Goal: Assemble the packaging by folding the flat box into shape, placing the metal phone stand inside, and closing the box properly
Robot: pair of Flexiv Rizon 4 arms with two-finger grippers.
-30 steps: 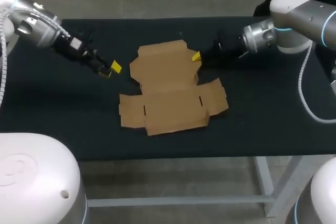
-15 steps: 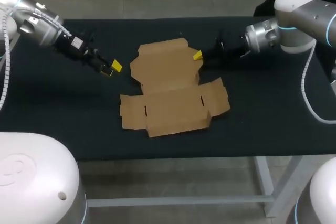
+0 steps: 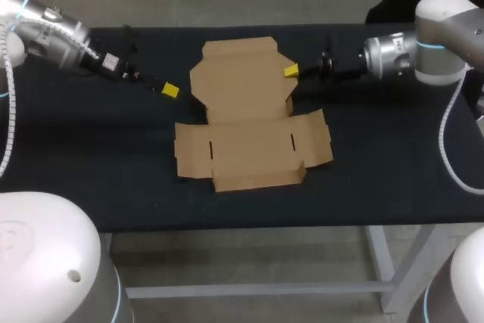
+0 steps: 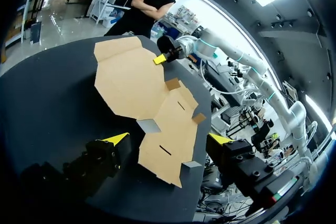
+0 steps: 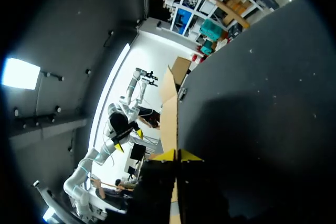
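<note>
- While the box [image 3: 249, 115] lies unfolded at the middle of the table [image 3: 393, 172], its far panel is lifted off the table top. I judge the work to be at its first step, the folding.
- The right gripper [image 3: 291, 72] sits at the box's 2 o'clock, on the side edge of the far panel. In its wrist view its fingers [image 5: 165, 155] are pressed together with the cardboard edge running in between them, so it appears to pinch that edge.
- The left gripper [image 3: 170, 90] is at the box's 10 o'clock, just off the cardboard and not touching it. Its fingers [image 4: 116, 139] are spread wide, with nothing between them and the box ahead of them.
- The phone stand shows in no view, so I cannot say where it is.
- The next move probably calls for raising the pinched panel further along its crease. The left gripper would come in from 9 o'clock to hold the base down.
- Thin card may buckle away from the crease, or the whole sheet may slide on the dark table top.
</note>
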